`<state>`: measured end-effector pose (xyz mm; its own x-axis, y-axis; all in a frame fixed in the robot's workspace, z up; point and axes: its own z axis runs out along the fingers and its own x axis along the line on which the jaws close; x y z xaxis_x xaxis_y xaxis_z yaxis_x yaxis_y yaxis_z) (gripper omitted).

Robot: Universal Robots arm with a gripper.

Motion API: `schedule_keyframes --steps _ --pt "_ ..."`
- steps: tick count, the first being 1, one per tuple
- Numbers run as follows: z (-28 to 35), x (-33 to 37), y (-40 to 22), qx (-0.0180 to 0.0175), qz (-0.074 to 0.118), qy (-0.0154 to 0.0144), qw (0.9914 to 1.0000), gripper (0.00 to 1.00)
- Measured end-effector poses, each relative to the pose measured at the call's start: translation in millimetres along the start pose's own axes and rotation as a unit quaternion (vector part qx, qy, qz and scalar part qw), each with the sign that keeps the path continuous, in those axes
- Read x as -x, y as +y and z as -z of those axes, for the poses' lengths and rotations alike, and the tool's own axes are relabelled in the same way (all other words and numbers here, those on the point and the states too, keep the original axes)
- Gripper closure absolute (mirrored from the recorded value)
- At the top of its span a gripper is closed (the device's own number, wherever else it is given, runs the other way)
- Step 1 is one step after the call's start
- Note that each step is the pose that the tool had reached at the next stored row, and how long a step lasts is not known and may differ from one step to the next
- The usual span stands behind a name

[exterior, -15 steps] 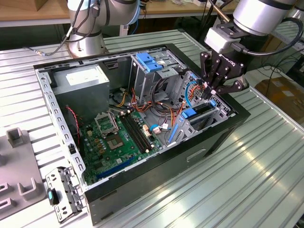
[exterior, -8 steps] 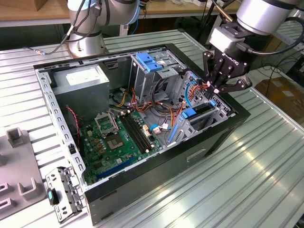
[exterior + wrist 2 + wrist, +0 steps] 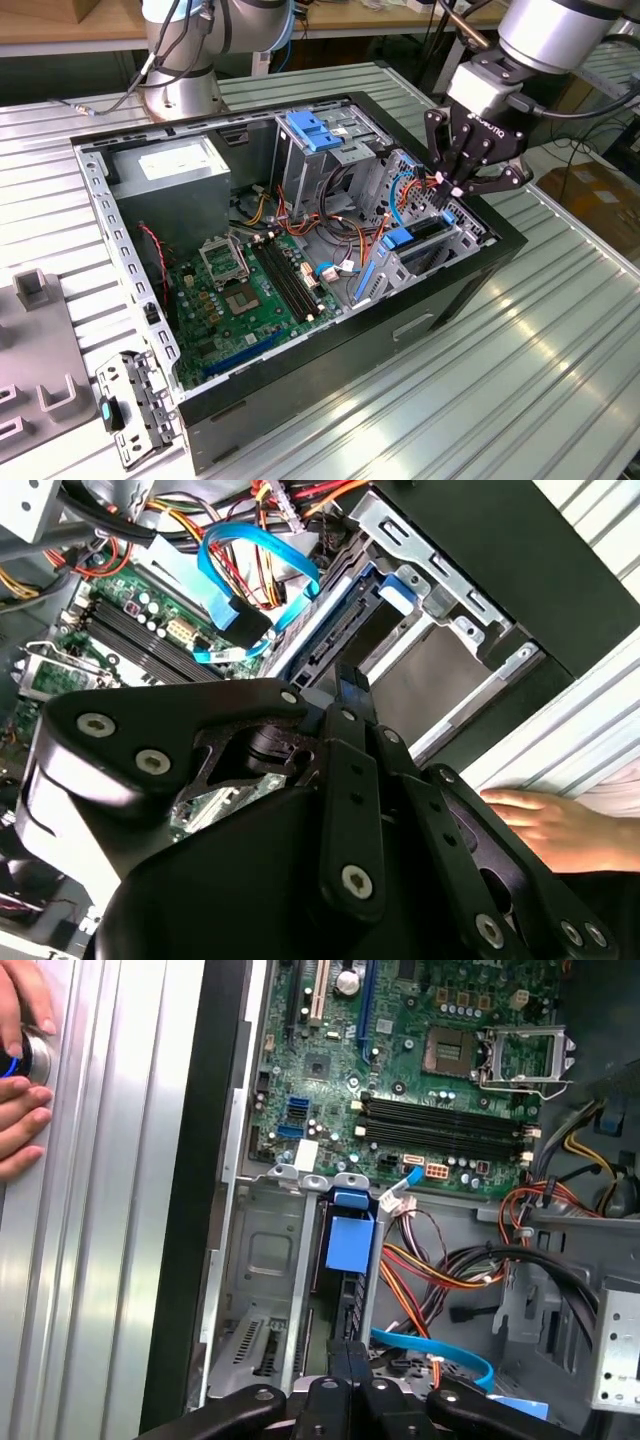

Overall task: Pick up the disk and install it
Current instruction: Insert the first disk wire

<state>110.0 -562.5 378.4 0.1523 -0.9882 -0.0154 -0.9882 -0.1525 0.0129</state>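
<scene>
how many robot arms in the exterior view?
2. One silver-grey robot arm at the exterior view's upper right, its black end effector over the open black computer case; a second silver-grey arm's base beyond the case, upper left. More may sit off-frame.

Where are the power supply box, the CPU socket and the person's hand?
power supply box (image 3: 180, 205): exterior view, grey side face.
CPU socket (image 3: 452, 1052): first wrist view, socket centre.
person's hand (image 3: 560, 825): second wrist view, middle of the hand.
</scene>
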Motion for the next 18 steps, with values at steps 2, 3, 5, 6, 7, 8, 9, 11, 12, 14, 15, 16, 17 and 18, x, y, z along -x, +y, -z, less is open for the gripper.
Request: schedule_keyframes --steps 2,3,5,6,7,8,9,11,12,14,15,16,17,18 --pt "0.0 -0.3 -1.4 0.0001 0.01 0.0001 0.99995 0.89" --pt "0.0 -0.7 -3.6 0.0002 0.013 0.0001 0.99991 0.89" --pt "0.1 -1.6 -9.9 0.0003 0.019 0.0003 0.99982 0.89" --pt "0.1 -1.9 -11.8 0.0003 0.021 0.0002 0.99979 0.89" --pt "0.1 -2.2 -13.9 0.0003 0.022 0.0003 0.99975 0.89" --pt "0.1 -2.5 -16.0 0.0004 0.024 0.0003 0.99971 0.89" --pt "0.1 -2.9 -18.7 0.0004 0.026 0.0004 0.99966 0.89" --pt "0.1 -3.7 -25.2 0.0005 0.032 0.0004 0.99948 0.89" --pt "0.1 -3.3 -26.6 0.0005 0.034 0.0003 0.99944 0.89" --pt "0.1 -2.4 -28.3 0.0005 0.035 0.0004 0.99938 0.89" --pt "0.0 -2.3 -28.5 0.0006 0.038 0.0004 0.9993 0.89" --pt "0.2 -2.3 -28.5 0.0006 0.041 0.0006 0.99915 0.89" --pt "0.3 -2.2 -28.6 0.0007 0.045 0.0006 0.99897 0.89" --pt "1.4 -2.1 -28.6 0.0009 0.054 0.0008 0.99853 0.89"
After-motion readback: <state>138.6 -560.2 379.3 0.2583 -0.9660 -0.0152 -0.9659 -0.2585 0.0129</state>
